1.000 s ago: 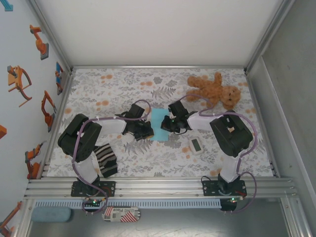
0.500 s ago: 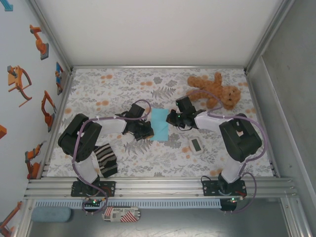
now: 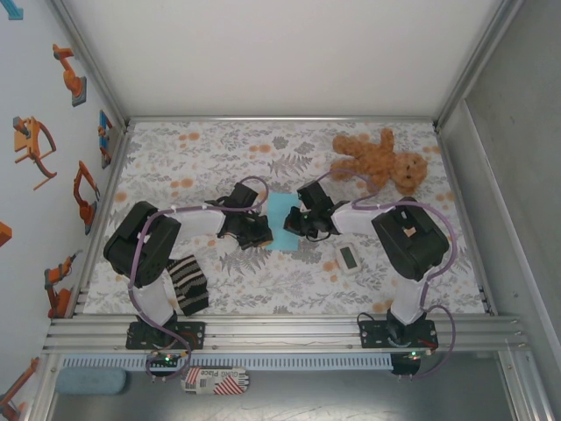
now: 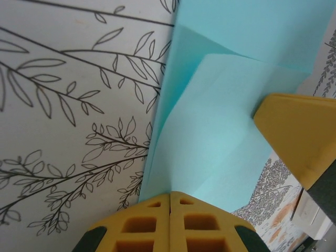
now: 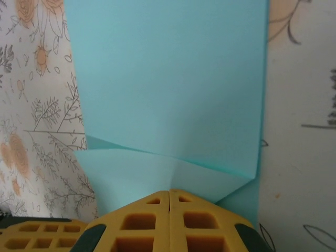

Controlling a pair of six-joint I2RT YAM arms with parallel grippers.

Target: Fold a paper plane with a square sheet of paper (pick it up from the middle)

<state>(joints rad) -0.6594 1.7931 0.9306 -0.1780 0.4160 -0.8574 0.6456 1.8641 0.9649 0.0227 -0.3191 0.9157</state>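
Observation:
The light-blue square sheet of paper [image 3: 282, 217] lies mid-table, folded to a narrow strip with a creased diagonal flap [image 5: 157, 168]. My left gripper [image 3: 261, 230] is shut, its yellow tips pressed onto the sheet's left edge [image 4: 170, 195]. My right gripper [image 3: 296, 224] is shut too, its tips down on the flap from the right side [image 5: 169, 192]. Nothing sits between either pair of jaws. In the left wrist view the paper [image 4: 220, 121] shows layered folds, and one right-gripper finger [image 4: 294, 131] rests at its far edge.
A brown teddy bear [image 3: 381, 160] lies at the back right. A small white gadget [image 3: 348, 258] sits just right of the paper, near the right arm. A black-and-cream striped cloth [image 3: 187, 285] lies at the front left by the left arm's base.
The right arm swung out to the right half a second ago and has come back onto the paper. The left gripper has stayed in place.

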